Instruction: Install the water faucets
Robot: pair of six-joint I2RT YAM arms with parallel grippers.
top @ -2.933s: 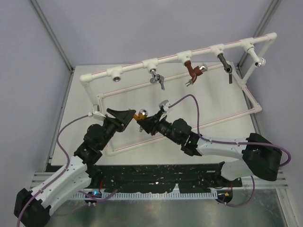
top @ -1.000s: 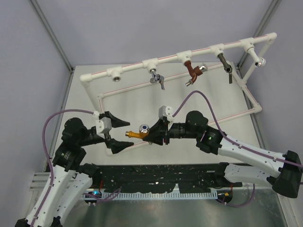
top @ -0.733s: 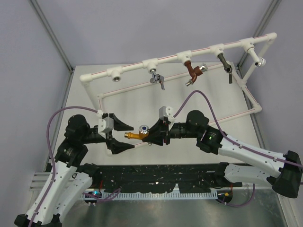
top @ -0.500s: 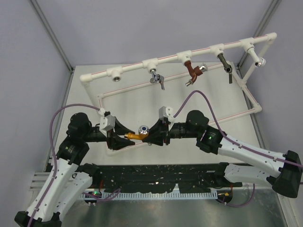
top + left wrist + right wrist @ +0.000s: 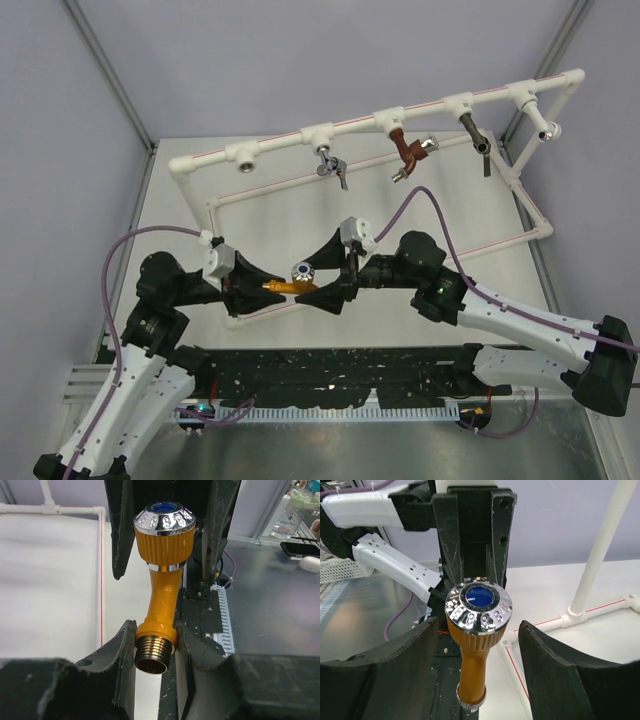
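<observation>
Left wrist, left tool clenched on orange faucet thread; right tool released, flanking it

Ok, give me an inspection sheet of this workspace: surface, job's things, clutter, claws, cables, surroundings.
Surface: white table, pipe rack standing on it.
Job's things: orange faucet held between the two arms; rack's leftmost fitting empty; silver tap, reddish-brown tap and dark tap already fitted.
Clutter: phone, white mouse and clear plastic container off to the side.
Claws: left claw shut on the faucet's threaded end; right claw open, fingers either side of the knob, not touching.
Cables: purple cables loop off both arms, clear of the faucet.
Surroundings: grey enclosure walls; black base rail.
</observation>
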